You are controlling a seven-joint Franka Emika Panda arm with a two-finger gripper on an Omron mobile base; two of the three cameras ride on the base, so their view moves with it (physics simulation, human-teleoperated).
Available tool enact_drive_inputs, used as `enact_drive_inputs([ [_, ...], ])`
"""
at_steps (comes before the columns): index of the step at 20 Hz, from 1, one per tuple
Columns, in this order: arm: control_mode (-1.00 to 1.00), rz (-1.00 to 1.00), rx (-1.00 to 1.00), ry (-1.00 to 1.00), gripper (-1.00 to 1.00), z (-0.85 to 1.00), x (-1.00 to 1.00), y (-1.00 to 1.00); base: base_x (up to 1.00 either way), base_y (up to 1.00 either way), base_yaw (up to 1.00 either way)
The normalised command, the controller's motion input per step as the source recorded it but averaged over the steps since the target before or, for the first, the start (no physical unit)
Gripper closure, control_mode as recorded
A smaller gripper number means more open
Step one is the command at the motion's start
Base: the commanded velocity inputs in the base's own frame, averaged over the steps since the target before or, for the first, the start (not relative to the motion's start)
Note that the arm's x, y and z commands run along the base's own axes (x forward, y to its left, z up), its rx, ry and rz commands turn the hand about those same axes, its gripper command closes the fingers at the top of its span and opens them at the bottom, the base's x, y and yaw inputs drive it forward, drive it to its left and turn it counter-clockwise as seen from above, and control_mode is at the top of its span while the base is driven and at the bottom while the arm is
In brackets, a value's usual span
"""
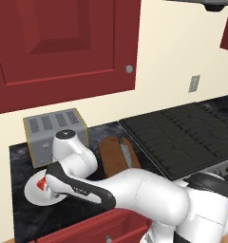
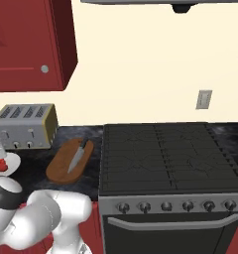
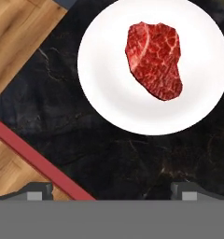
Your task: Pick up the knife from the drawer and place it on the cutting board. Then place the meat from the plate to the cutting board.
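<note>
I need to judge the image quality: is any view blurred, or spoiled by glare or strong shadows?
Hand view: sharp, evenly lit; the meat and the plate show no glare or dark shadow. Left base view: softer, coarse edges on the toaster. Right base view: flat light, the knife on the cutting board looks small and slightly blurred.

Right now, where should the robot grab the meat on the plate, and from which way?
Best from straight above: the meat lies flat on the white plate. Close the open fingers across its narrower width, near the middle, since it is longer one way. The plate's rim probably blocks a sideways approach.
</note>
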Motion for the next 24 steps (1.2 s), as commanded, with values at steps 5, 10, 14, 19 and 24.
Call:
enact_drive_inputs([
  [5,-1.00,0.00,0.00,0.00,-1.00,-0.07,0.29,0.01,0.00,0.00,0.00],
  [10,-1.00,0.00,0.00,0.00,-1.00,-0.03,0.31,0.00,0.00,0.00,0.00],
  [14,-1.00,0.01,0.00,0.00,-1.00,-0.14,0.23,0.13,0.00,0.00,0.00],
  [19,-1.00,0.02,0.00,0.00,-1.00,-0.17,0.16,0.16,0.00,0.00,0.00],
  [24,-1.00,0.04,0.00,0.00,-1.00,-0.18,0.06,0.10,0.00,0.00,0.00],
])
